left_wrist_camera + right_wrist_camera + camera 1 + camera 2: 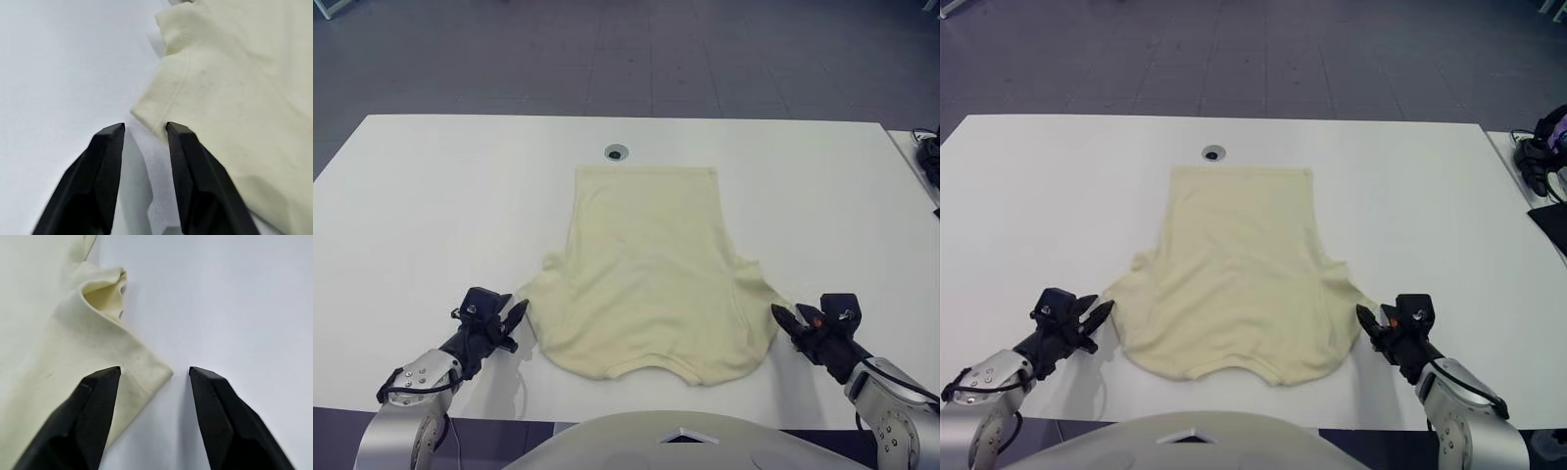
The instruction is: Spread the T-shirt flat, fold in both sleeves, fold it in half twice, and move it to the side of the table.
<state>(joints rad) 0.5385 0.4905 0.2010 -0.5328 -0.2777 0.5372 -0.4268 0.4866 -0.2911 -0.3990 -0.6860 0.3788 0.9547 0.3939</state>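
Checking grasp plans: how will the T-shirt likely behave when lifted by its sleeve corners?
Probably floppy: the T-shirt lies thin, with a curled fold near the right pincer. Likely light; it may bunch rather than slide if pushed across the table.

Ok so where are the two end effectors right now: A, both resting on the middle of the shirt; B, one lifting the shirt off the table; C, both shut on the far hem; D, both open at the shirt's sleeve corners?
D: the left end effector and right end effector each stand open at a sleeve corner of the T-shirt, gripping nothing.
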